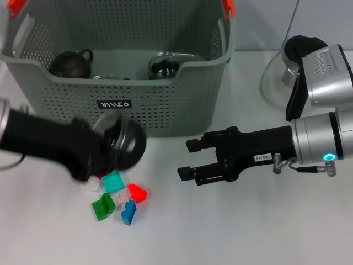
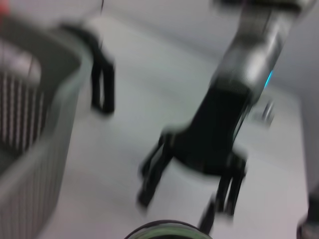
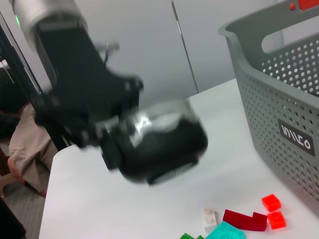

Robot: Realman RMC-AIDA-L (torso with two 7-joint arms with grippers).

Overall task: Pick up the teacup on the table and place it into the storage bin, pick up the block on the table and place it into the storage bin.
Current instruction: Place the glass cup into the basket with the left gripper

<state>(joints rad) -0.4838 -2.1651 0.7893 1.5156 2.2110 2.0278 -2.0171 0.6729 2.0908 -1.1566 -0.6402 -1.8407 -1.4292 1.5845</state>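
With left claw [image 1: 118, 146] clamped on the teacup [image 1: 126, 138], lower left, needed a level lift over the storage bin [image 1: 165, 105] wall. Meant avoiding right claw [image 1: 186, 159], splayed mid-frame.

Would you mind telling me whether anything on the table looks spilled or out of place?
Nothing looks spilled or broken. The blocks lie in a loose jumble on the table before the bin, some tilted.

The storage bin [image 1: 165, 105] looks like matt plastic full of little holes. The teacup [image 3: 164, 137] is shiny, see-through glass. The tabletop [image 1: 248, 226] is smooth and white. The blocks [image 1: 118, 199] are shiny plastic.
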